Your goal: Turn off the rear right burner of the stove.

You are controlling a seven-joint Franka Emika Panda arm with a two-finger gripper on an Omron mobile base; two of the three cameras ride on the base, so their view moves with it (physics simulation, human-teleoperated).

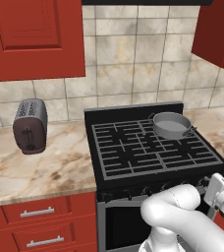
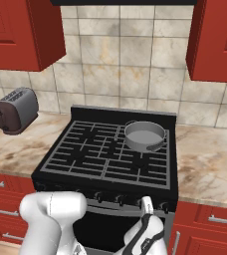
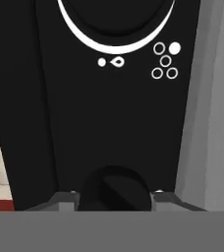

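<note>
now: gripper (image 3: 114, 197) fingers bracket round black knob (image 3: 114, 189), grip unclear | grey pot (image 2: 144, 135) on stove (image 2: 105, 149) bar grate

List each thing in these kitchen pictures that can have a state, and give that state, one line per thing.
gripper: open, fingers either side of a black knob
pot: upright on the rear right burner, no lid
rear right burner: flame cannot be told
oven door: closed
toaster: slots empty

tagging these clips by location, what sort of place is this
A home-style kitchen, rendered in simulation: a black gas stove with a grey pot on its rear right burner, a toaster on a marble counter, and red cabinets.
</note>
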